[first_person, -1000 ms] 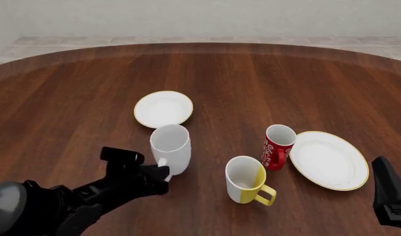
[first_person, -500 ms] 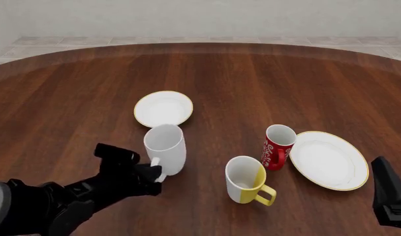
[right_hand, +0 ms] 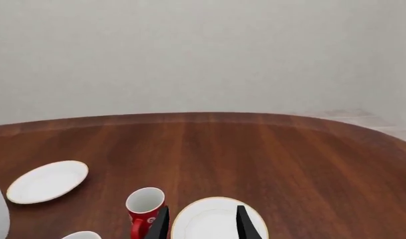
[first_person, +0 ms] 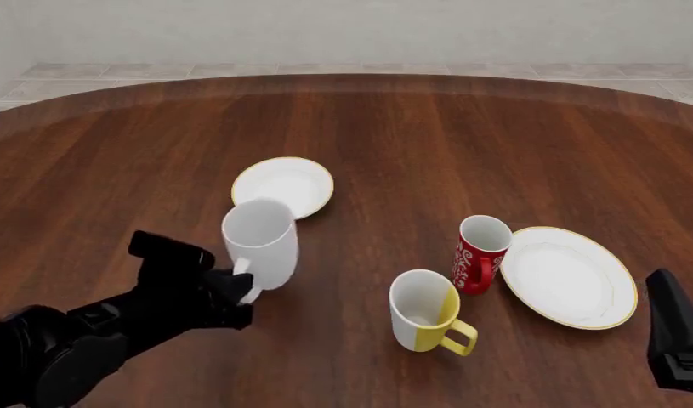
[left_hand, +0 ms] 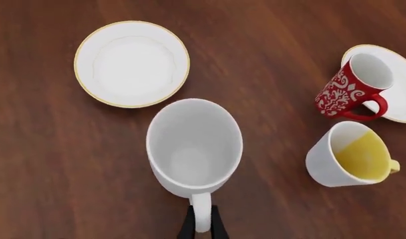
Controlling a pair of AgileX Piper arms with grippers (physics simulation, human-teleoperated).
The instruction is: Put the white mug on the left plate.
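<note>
- One white mug [first_person: 260, 244] is hanging above the table [first_person: 437, 136], just in front of the left plate [first_person: 282, 187], overlapping its near rim in the front view.
- The left gripper [first_person: 235, 287] is clamping the mug's handle.
- Three mugs are showing: white, red mug [first_person: 479, 252], yellow-and-white mug [first_person: 423, 311].
- Two plates are showing; the larger plate [first_person: 570, 275] is sitting beside the red mug.
- The left wrist view is showing the white mug's hollow interior [left_hand: 193, 144].
- The right gripper [right_hand: 203, 224] is hovering with fingers apart, holding nothing.
</note>
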